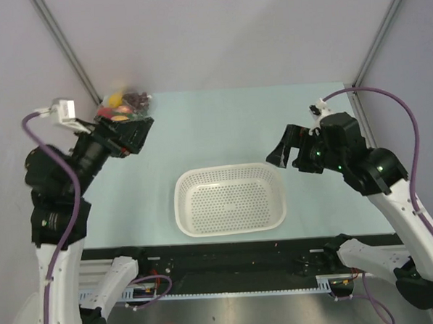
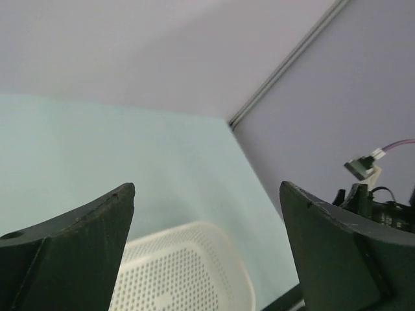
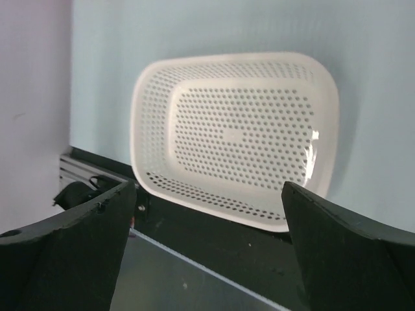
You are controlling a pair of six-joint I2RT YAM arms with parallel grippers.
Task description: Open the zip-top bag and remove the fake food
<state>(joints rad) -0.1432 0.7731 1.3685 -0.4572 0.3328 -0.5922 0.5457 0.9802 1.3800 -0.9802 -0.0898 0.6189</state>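
Note:
The zip-top bag [image 1: 126,103] is a clear pouch lying at the table's far left corner, with the fake food inside: orange, yellow, red and dark purple pieces. It shows only in the top view. My left gripper [image 1: 144,134] hovers just in front of the bag, raised above the table and open with nothing between its fingers. In the left wrist view the gripper [image 2: 207,189] faces away from the bag. My right gripper [image 1: 283,153] is open and empty, raised above the table right of centre. In the right wrist view the gripper [image 3: 207,185] looks down at the basket.
A white perforated basket [image 1: 182,207] stands empty near the table's front edge, between the arms. Its rim shows in the left wrist view [image 2: 241,278] and the right wrist view [image 3: 138,123]. The black front rail [image 1: 229,257] runs below it. Grey walls enclose the table.

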